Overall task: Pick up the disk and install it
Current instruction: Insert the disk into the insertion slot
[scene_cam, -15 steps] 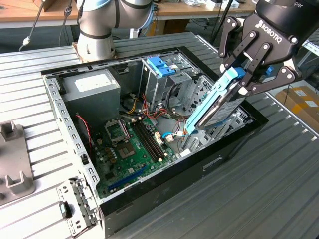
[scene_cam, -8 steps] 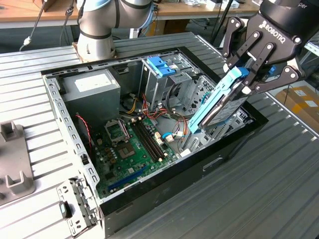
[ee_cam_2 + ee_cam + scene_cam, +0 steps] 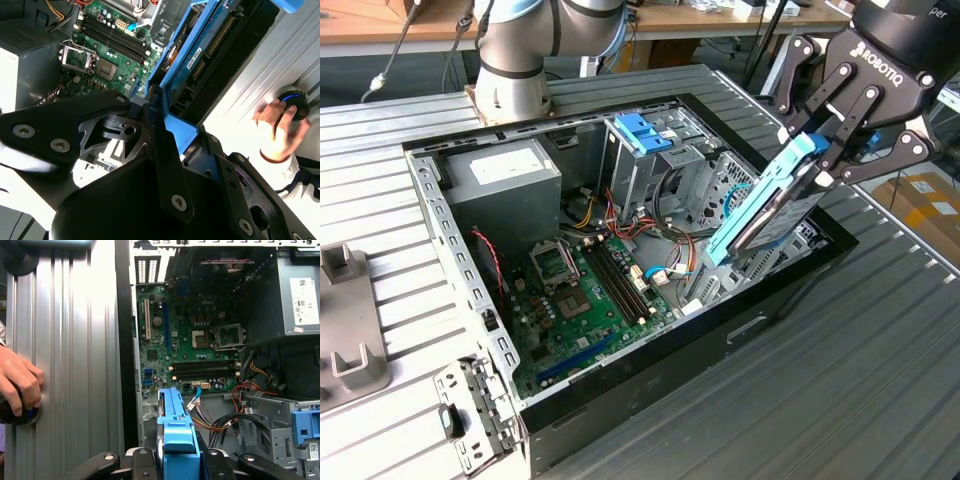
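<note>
A ribbed grey metal table (image 3: pixel 880 340) carries an open computer case (image 3: pixel 790 285). The disk (image 3: pixel 770 205), edged in light-blue rails, hangs tilted above the case's edge at about 3 o'clock in the exterior view, clear of the motherboard (image 3: pixel 585 300). The gripper (image 3: pixel 825 150) is clamped on its upper end. A power-supply box (image 3: pixel 505 180) sits at 10 o'clock. A person's hand (image 3: pixel 17 382) rests on what may be 1 dark knob.

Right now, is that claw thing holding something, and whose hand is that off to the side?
Gripper: closed on the disk, tilted over the open computer case.
Person's hand: resting on a round dark object.
</note>
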{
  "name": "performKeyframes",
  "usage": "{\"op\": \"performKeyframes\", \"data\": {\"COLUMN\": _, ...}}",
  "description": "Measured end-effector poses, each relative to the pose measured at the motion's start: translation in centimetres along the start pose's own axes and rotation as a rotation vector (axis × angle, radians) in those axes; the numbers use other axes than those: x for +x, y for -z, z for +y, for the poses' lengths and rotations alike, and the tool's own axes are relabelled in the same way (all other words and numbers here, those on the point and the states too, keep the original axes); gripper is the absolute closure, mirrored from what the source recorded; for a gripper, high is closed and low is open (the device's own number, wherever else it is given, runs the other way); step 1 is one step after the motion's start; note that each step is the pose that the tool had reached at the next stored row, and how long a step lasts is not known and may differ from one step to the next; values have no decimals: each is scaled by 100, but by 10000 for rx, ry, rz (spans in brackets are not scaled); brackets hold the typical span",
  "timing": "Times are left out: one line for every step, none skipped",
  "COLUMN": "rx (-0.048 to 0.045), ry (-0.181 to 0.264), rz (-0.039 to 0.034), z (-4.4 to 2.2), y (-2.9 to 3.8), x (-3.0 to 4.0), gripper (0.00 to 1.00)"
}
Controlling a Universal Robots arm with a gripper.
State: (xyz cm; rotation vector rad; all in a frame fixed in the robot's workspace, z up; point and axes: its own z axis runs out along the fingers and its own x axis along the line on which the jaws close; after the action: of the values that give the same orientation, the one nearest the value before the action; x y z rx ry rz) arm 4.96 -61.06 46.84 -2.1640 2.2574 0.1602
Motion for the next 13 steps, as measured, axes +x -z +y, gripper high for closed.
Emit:
{"op": "performKeyframes", "data": {"rx": 0, "ry": 0, "rz": 0, "z": -13, "y": 0, "x": -1, "gripper": 63}}
{"op": "performKeyframes", "data": {"rx": 0, "ry": 0, "rz": 0, "z": -24, "y": -1, "x": -1, "gripper": 63}}
{"op": "performKeyframes", "data": {"rx": 0, "ry": 0, "rz": 1, "z": -38, "y": 0, "x": -1, "gripper": 63}}
{"op": "performKeyframes", "data": {"rx": 0, "ry": 2, "rz": 2, "z": -54, "y": 0, "x": -2, "gripper": 63}}
{"op": "performKeyframes", "data": {"rx": 0, "ry": 6, "rz": 2, "z": -72, "y": 1, "x": -4, "gripper": 63}}
{"op": "performKeyframes", "data": {"rx": -1, "ry": 11, "rz": 2, "z": -91, "y": 1, "x": -7, "gripper": 63}}
{"op": "performKeyframes", "data": {"rx": -1, "ry": 15, "rz": 1, "z": -111, "y": 2, "x": -13, "gripper": 63}}
{"op": "performKeyframes", "data": {"rx": -1, "ry": 19, "rz": 2, "z": -132, "y": 2, "x": -21, "gripper": 63}}
{"op": "performKeyframes", "data": {"rx": -2, "ry": 24, "rz": 2, "z": -152, "y": 2, "x": -30, "gripper": 63}}
{"op": "performKeyframes", "data": {"rx": -2, "ry": 28, "rz": 4, "z": -168, "y": 2, "x": -40, "gripper": 63}}
{"op": "performKeyframes", "data": {"rx": -3, "ry": 35, "rz": 3, "z": -179, "y": 1, "x": -51, "gripper": 63}}
{"op": "performKeyframes", "data": {"rx": -4, "ry": 52, "rz": 5, "z": -187, "y": -1, "x": -62, "gripper": 63}}
{"op": "performKeyframes", "data": {"rx": -6, "ry": 85, "rz": 8, "z": -190, "y": -2, "x": -71, "gripper": 63}}
